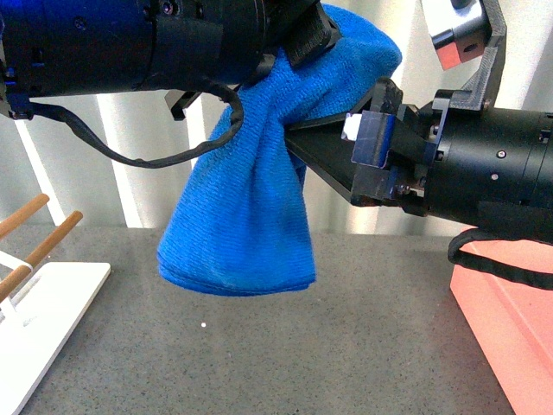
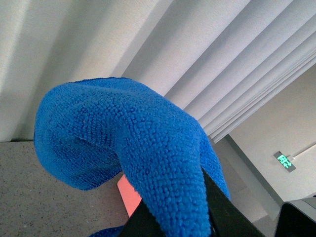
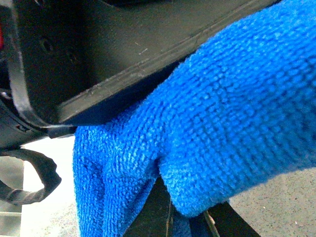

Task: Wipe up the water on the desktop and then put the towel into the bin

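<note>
1. The towel [image 1: 238, 225] hangs in the air above the counter [image 1: 259, 346]. It touches neither the counter nor the bin [image 1: 514, 346], and its long axis is near vertical with the loose end lowest.
2. The left gripper [image 1: 307, 39] reaches in from the robot's left at the top of the front view. It is clamped on the towel's upper fold, and in the left wrist view the cloth drapes over its dark finger.
3. The right gripper [image 1: 292, 134] points leftward into the towel's narrowed waist, just below the left gripper. Its jaws appear drawn together on the cloth there, though the fold hides the tips.
4. The bin stands on the counter at the robot's right, below and beyond the right arm, and only its near corner shows. From the towel it lies rightward and downward, so the right arm is judged the nearer carrier.
5. The white rack base [image 1: 52, 311] with wooden rods [image 1: 39, 246] lies at the far left, well apart from the towel.
6. No water can be made out on the speckled counter.
</note>
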